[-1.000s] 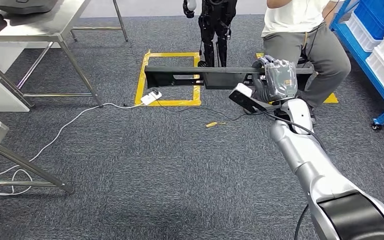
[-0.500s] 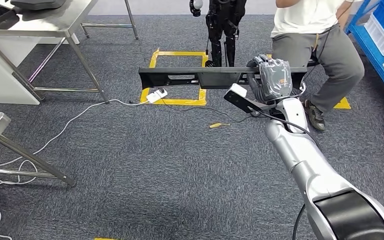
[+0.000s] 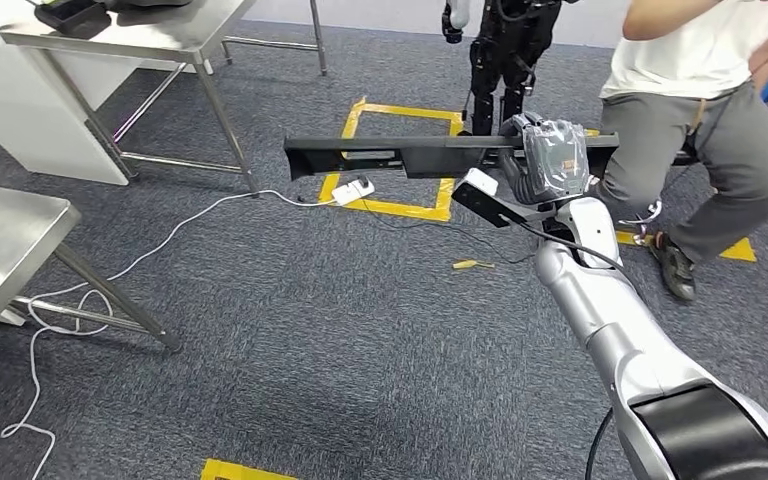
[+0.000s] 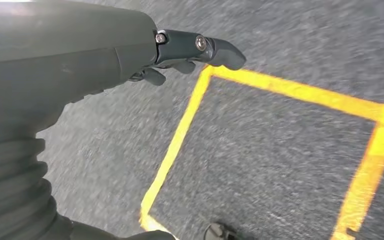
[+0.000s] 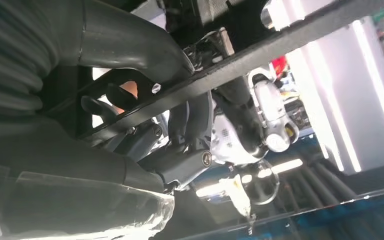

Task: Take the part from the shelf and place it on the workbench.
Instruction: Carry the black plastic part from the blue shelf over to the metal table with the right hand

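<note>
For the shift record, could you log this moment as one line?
right hand: holds long black part level | left hand: empty, above floor | workbench: not reached

Grey carpet floor (image 3: 310, 330) with white cable (image 3: 160, 245)

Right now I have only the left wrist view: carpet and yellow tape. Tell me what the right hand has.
Observer: The right hand grips a long black part near one end, held level above the carpet.
Operator: Report what lies beyond it.
Observer: A person sits close behind the part's gripped end.
Operator: Name the nearest table.
Observer: A steel table stands off to the robot's left.
</note>
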Available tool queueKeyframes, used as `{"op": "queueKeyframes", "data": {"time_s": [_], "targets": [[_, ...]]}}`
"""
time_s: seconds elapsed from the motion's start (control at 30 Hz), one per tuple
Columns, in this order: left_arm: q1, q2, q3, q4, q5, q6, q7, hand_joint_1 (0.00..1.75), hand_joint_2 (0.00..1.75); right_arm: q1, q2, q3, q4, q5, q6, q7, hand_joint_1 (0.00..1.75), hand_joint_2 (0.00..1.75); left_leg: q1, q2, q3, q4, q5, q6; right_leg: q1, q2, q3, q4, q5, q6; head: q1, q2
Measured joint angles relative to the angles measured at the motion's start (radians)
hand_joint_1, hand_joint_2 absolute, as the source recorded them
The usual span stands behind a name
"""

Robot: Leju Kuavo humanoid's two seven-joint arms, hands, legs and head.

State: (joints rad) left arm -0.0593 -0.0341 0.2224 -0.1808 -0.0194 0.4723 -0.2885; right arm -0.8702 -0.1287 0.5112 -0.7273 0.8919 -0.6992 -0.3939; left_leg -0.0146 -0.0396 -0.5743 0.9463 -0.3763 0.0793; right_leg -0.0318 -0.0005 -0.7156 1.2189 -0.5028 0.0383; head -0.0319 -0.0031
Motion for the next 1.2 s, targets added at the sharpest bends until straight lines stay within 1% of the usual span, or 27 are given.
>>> {"op": "queueKeyframes", "data": {"time_s": [0.03,0.07,0.1,0.13,0.2,0.23,0.3,0.37,0.4,0.43,0.47,0.5,0.57,0.6,0.63,0.67,0.77,0.8,0.83,0.9,0.93,0.97,1.0,1.03,1.1,1.13,1.2], "targets": [[0.002,-0.001,0.000,0.000,0.000,0.000,0.000,0.00,1.75,0.000,0.000,0.000,0.000,0.000,0.000,0.000,1.75,1.75,0.004,-0.009,-0.003,0.012,-0.008,-0.011,-0.009,0.004,0.030,-0.069,0.032,0.017,0.000,0.000],[0.002,0.000,0.000,0.000,0.000,0.000,0.000,0.00,1.75,-0.001,0.000,0.000,0.000,0.000,0.000,0.000,1.75,1.75,0.007,-0.017,-0.010,0.030,-0.019,-0.023,-0.015,0.011,0.062,-0.131,0.055,0.027,0.002,0.000],[0.002,0.001,0.000,0.000,0.000,0.000,0.000,0.00,1.75,-0.003,0.000,0.000,0.000,0.000,0.000,0.000,1.75,1.75,0.009,-0.023,-0.019,0.048,-0.030,-0.035,-0.018,0.016,0.083,-0.176,0.070,0.027,0.002,0.000],[0.002,0.002,0.000,0.000,0.000,0.000,0.000,0.00,1.75,-0.003,0.001,0.000,0.000,0.000,0.000,0.000,1.75,1.75,0.011,-0.028,-0.028,0.062,-0.038,-0.043,-0.017,0.019,0.093,-0.194,0.073,0.020,0.003,0.000],[0.005,0.002,0.000,0.000,0.000,0.000,0.000,0.00,1.75,-0.004,0.005,0.001,0.000,0.000,-0.001,-0.001,1.75,1.75,0.016,-0.035,-0.039,0.073,-0.043,-0.050,-0.012,0.013,0.091,-0.193,0.070,-0.003,0.003,0.000],[0.008,0.001,0.000,0.000,0.000,0.000,0.000,0.00,1.75,-0.005,0.007,0.001,0.000,0.001,-0.001,-0.001,1.75,1.75,0.019,-0.031,-0.041,0.078,-0.046,-0.053,-0.012,0.010,0.092,-0.193,0.070,-0.008,0.003,0.000],[0.010,0.001,0.000,0.000,0.000,0.000,0.000,0.00,1.75,-0.008,0.010,0.000,0.000,0.001,-0.001,-0.001,1.75,1.75,0.024,-0.002,-0.063,0.127,-0.073,-0.063,-0.012,0.003,0.097,-0.195,0.069,-0.018,-0.002,0.000],[0.009,0.001,0.000,0.000,0.000,0.000,0.000,0.00,1.75,-0.010,0.011,0.001,-0.001,0.001,-0.001,-0.001,1.75,1.75,0.029,0.030,-0.123,0.246,-0.126,-0.072,-0.007,-0.004,0.101,-0.195,0.065,-0.026,-0.008,0.000],[0.008,0.001,0.000,0.000,0.000,0.000,0.000,0.00,1.75,-0.011,0.011,0.001,-0.001,0.001,-0.001,-0.001,1.75,1.75,0.031,0.036,-0.160,0.310,-0.148,-0.074,-0.004,-0.008,0.103,-0.195,0.063,-0.030,-0.008,0.000],[0.008,0.000,0.000,0.000,0.000,0.000,0.000,0.00,1.75,-0.011,0.011,0.001,-0.001,0.001,-0.001,-0.001,1.75,1.75,0.033,0.037,-0.190,0.353,-0.156,-0.075,-0.002,-0.012,0.105,-0.195,0.060,-0.033,-0.008,0.000],[0.009,-0.001,0.000,0.000,0.000,0.000,0.000,0.00,1.75,-0.011,0.011,0.001,-0.001,0.001,-0.001,-0.001,1.75,1.75,0.034,0.038,-0.202,0.360,-0.145,-0.073,0.001,-0.016,0.107,-0.195,0.058,-0.034,-0.008,0.000],[0.009,-0.002,0.000,0.000,0.000,0.001,0.000,0.00,1.75,-0.011,0.012,0.001,-0.001,0.000,-0.001,-0.001,1.75,1.75,0.034,0.038,-0.195,0.331,-0.117,-0.069,0.003,-0.020,0.110,-0.195,0.055,-0.035,-0.008,0.000],[0.009,-0.002,0.000,0.000,0.001,0.002,-0.002,0.00,1.75,-0.014,0.012,0.001,-0.001,-0.001,-0.001,-0.001,1.75,1.75,0.030,0.053,-0.133,0.195,-0.043,-0.057,0.006,-0.027,0.119,-0.197,0.050,-0.034,-0.008,0.000],[0.008,-0.002,0.000,0.000,0.001,0.003,-0.004,0.00,1.75,-0.017,0.012,0.001,0.000,-0.001,-0.001,-0.001,1.75,1.75,0.025,0.061,-0.106,0.138,-0.022,-0.052,0.008,-0.030,0.123,-0.198,0.047,-0.033,-0.007,0.000],[0.007,-0.003,0.000,0.000,0.001,0.003,-0.007,0.00,1.75,-0.019,0.011,0.001,0.000,-0.002,-0.001,-0.001,1.75,1.75,0.020,0.068,-0.087,0.102,-0.013,-0.048,0.009,-0.033,0.125,-0.199,0.044,-0.030,-0.007,0.000],[0.007,-0.003,0.000,0.000,0.002,0.004,-0.009,0.00,1.75,-0.021,0.010,0.001,0.000,-0.002,-0.001,-0.001,1.75,1.75,0.014,0.070,-0.082,0.091,-0.017,-0.044,0.010,-0.037,0.127,-0.201,0.042,-0.026,-0.007,0.000],[0.007,-0.004,0.000,0.000,0.004,0.009,-0.014,0.00,1.75,-0.022,0.007,0.000,0.001,-0.005,-0.001,-0.001,1.75,1.75,0.006,0.053,-0.065,0.067,-0.013,-0.030,0.008,-0.043,0.132,-0.204,0.035,-0.013,-0.006,0.000],[0.007,-0.005,0.000,0.000,0.005,0.010,-0.015,0.00,1.75,-0.023,0.005,0.000,0.001,-0.005,-0.001,-0.001,1.75,1.75,0.005,0.047,-0.055,0.054,-0.008,-0.026,0.010,-0.037,0.124,-0.183,0.024,-0.014,-0.006,0.000],[0.006,-0.006,0.000,0.000,0.005,0.011,-0.016,0.00,1.75,-0.023,0.003,0.000,0.001,-0.006,-0.001,-0.001,1.75,1.75,0.006,0.041,-0.045,0.043,-0.004,-0.021,0.011,-0.028,0.102,-0.138,0.004,-0.018,-0.004,0.000],[0.003,-0.009,0.000,0.000,0.006,0.013,-0.019,0.00,1.75,-0.021,-0.003,0.001,0.003,-0.007,-0.001,0.000,1.75,1.75,0.002,0.028,-0.042,0.040,-0.003,-0.015,0.012,-0.012,0.028,-0.002,-0.044,-0.031,-0.002,0.000],[0.002,-0.009,0.000,0.000,0.006,0.014,-0.020,0.00,1.75,-0.018,-0.006,0.001,0.005,-0.006,-0.001,0.000,1.75,1.75,0.000,0.020,-0.042,0.040,-0.004,-0.012,0.012,-0.008,-0.007,0.055,-0.058,-0.033,0.000,0.000],[0.002,-0.011,0.000,0.000,0.007,0.015,-0.021,0.00,1.75,-0.014,-0.009,0.001,0.007,-0.006,-0.001,0.001,1.75,1.75,-0.001,0.012,-0.041,0.040,-0.005,-0.011,0.013,-0.006,-0.028,0.081,-0.059,-0.031,0.001,0.000],[0.003,-0.012,0.000,0.000,0.007,0.016,-0.022,0.00,1.75,-0.011,-0.011,0.001,0.008,-0.005,-0.001,0.001,1.75,1.75,-0.003,0.003,-0.040,0.041,-0.006,-0.011,0.013,-0.004,-0.029,0.063,-0.042,-0.025,0.002,0.000],[0.003,-0.014,0.000,0.000,0.007,0.017,-0.022,0.00,1.75,-0.009,-0.013,0.001,0.008,-0.005,-0.001,0.002,1.75,1.75,-0.004,-0.005,-0.039,0.042,-0.007,-0.012,0.014,-0.002,-0.011,0.009,-0.013,-0.018,0.003,0.000],[0.004,-0.017,0.000,0.000,0.008,0.018,-0.023,0.00,1.75,-0.011,-0.015,0.000,0.009,-0.005,-0.001,0.003,1.75,1.75,-0.008,-0.019,-0.041,0.051,-0.013,-0.016,0.014,0.011,0.050,-0.137,0.054,-0.009,0.003,0.000],[0.004,-0.018,0.000,0.000,0.008,0.017,-0.023,0.00,1.75,-0.012,-0.015,0.000,0.008,-0.004,-0.001,0.004,1.75,1.75,-0.009,-0.025,-0.044,0.057,-0.018,-0.020,0.014,0.016,0.073,-0.185,0.075,-0.011,0.003,0.000],[0.006,-0.019,0.000,0.000,0.008,0.013,-0.022,0.00,1.75,-0.012,-0.015,0.001,0.008,-0.002,-0.001,0.006,1.75,1.75,-0.010,-0.033,-0.050,0.065,-0.025,-0.027,0.015,0.017,0.089,-0.215,0.088,-0.023,0.003,0.000]]}}
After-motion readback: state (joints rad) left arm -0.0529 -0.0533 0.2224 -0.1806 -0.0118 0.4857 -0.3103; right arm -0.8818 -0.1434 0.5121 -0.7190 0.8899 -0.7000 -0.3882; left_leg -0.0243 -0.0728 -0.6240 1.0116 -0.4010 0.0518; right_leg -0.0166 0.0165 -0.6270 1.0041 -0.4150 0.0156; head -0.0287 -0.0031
